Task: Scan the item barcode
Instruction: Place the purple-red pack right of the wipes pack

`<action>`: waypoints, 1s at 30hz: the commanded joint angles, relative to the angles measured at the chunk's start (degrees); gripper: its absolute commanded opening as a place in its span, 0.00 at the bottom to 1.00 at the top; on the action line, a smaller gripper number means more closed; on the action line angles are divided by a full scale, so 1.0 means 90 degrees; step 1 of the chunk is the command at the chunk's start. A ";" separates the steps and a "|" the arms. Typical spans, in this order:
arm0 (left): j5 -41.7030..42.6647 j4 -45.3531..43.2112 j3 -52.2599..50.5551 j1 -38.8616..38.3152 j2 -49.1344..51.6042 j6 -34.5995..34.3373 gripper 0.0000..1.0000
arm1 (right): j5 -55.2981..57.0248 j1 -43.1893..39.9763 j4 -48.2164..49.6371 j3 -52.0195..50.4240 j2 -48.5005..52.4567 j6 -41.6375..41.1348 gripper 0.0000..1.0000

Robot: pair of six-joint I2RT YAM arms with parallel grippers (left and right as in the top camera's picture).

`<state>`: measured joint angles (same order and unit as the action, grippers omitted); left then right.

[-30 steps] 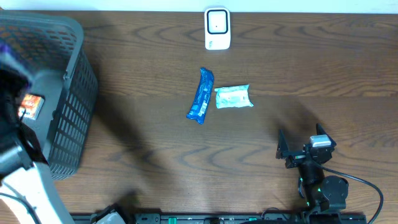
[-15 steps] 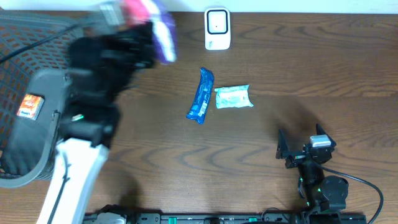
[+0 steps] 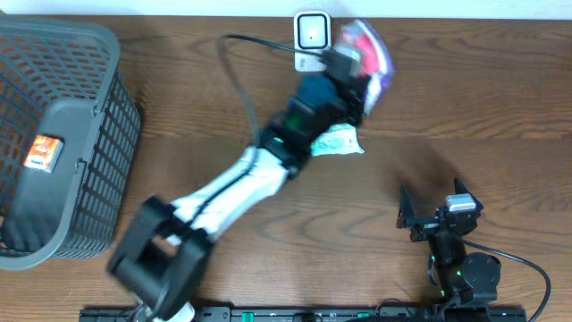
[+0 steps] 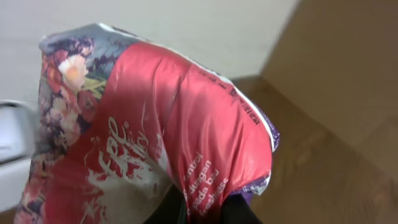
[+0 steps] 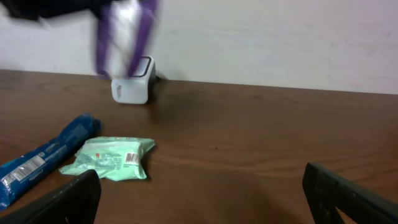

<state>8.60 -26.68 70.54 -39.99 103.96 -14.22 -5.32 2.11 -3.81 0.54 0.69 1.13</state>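
My left gripper (image 3: 347, 73) is shut on a red and purple floral pouch (image 3: 366, 49), held in the air just right of the white scanner (image 3: 312, 36) at the table's far edge. The left wrist view is filled by the pouch (image 4: 155, 118), its lower end pinched between my fingertips (image 4: 233, 211), and the scanner (image 4: 9, 155) shows at the left edge. No barcode on the pouch is in view. My right gripper (image 3: 432, 204) rests open at the front right, nothing between its fingers (image 5: 348, 193). From there the pouch (image 5: 124, 31) is a blur above the scanner (image 5: 132, 84).
A green packet (image 5: 112, 158) and a blue packet (image 5: 43, 158) lie mid-table; my left arm covers the blue one from overhead. A grey mesh basket (image 3: 89, 152) stands at the far left with an orange item (image 3: 43, 152) inside.
My left arm has swung from the basket across the table to the right, carrying the pouch to beside the scanner. The right arm has not moved.
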 commanded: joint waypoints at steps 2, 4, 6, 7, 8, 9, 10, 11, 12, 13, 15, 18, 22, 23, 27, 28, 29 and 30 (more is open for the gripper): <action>-0.0083 -0.0393 0.0107 -0.0403 0.0777 0.0291 0.08 | 0.0032 -0.0058 -0.0012 -0.0024 -0.0034 0.0000 0.99; -0.0080 -0.0430 0.0107 -0.0512 0.1069 0.0291 0.07 | 0.0032 -0.0058 -0.0012 -0.0024 -0.0034 0.0000 0.99; -0.0080 -0.0435 0.0107 -0.0610 0.1309 0.0291 0.11 | 0.0034 -0.0058 -0.0012 -0.0024 -0.0034 0.0000 0.99; -0.0080 -0.0432 0.0107 -0.0646 0.1392 0.0291 0.16 | 0.0032 -0.0058 -0.0012 -0.0024 -0.0034 0.0000 0.99; -0.0080 -0.0432 0.0107 -0.0685 0.1464 0.0291 0.29 | 0.0032 -0.0058 -0.0012 -0.0024 -0.0034 0.0000 0.99; -0.0083 -0.0432 0.0107 -0.0712 0.1511 0.0294 0.47 | 0.0034 -0.0058 -0.0012 -0.0024 -0.0034 0.0000 0.99; -0.0083 -0.0435 0.0107 -0.0721 0.1513 0.0291 0.57 | 0.0032 -0.0058 -0.0012 -0.0024 -0.0034 0.0000 0.99; -0.0083 -0.0437 0.0107 -0.0721 0.1513 0.0291 0.64 | 0.0032 -0.0058 -0.0012 -0.0024 -0.0034 0.0000 0.99; -0.0083 -0.0491 0.0107 -0.0721 0.1494 0.0291 0.69 | 0.0032 -0.0058 -0.0012 -0.0024 -0.0034 0.0000 0.99; -0.0083 -0.0542 0.0107 -0.0704 0.1457 0.0291 0.72 | 0.0032 -0.0058 -0.0012 -0.0024 -0.0034 0.0000 0.99; -0.0083 -0.0656 0.0107 -0.0665 0.1350 0.0291 0.78 | 0.0032 -0.0058 -0.0012 -0.0024 -0.0034 0.0000 0.99; -0.0083 -0.0697 0.0107 -0.0568 0.1025 0.0291 0.84 | 0.0034 -0.0058 -0.0012 -0.0024 -0.0034 0.0000 0.99; -0.0083 -0.0542 0.0107 -0.0253 0.0243 0.0291 0.93 | 0.0034 -0.0058 -0.0012 -0.0024 -0.0034 0.0000 0.99; -0.0083 -0.0408 0.0107 -0.0138 0.0017 0.0291 0.95 | 0.0032 -0.0058 -0.0012 -0.0024 -0.0034 0.0000 0.99; -0.0083 0.0529 0.0107 0.0639 -0.1020 0.0291 0.98 | 0.0032 -0.0058 -0.0012 -0.0024 -0.0034 0.0000 0.99; -0.0083 0.0809 0.0107 0.0884 -0.1265 0.0294 0.98 | 0.0032 -0.0058 -0.0012 -0.0024 -0.0034 0.0000 0.99; -0.0083 0.1171 0.0107 0.1231 -0.1559 0.0340 0.98 | 0.0032 -0.0058 -0.0012 -0.0024 -0.0034 0.0000 0.99; -0.0083 0.1562 0.0107 0.1613 -0.1855 0.0466 0.98 | 0.0032 -0.0058 -0.0012 -0.0024 -0.0034 0.0000 0.99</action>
<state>8.62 -18.11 71.05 -33.43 93.91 -11.92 -5.30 2.11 -3.84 0.51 0.69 1.13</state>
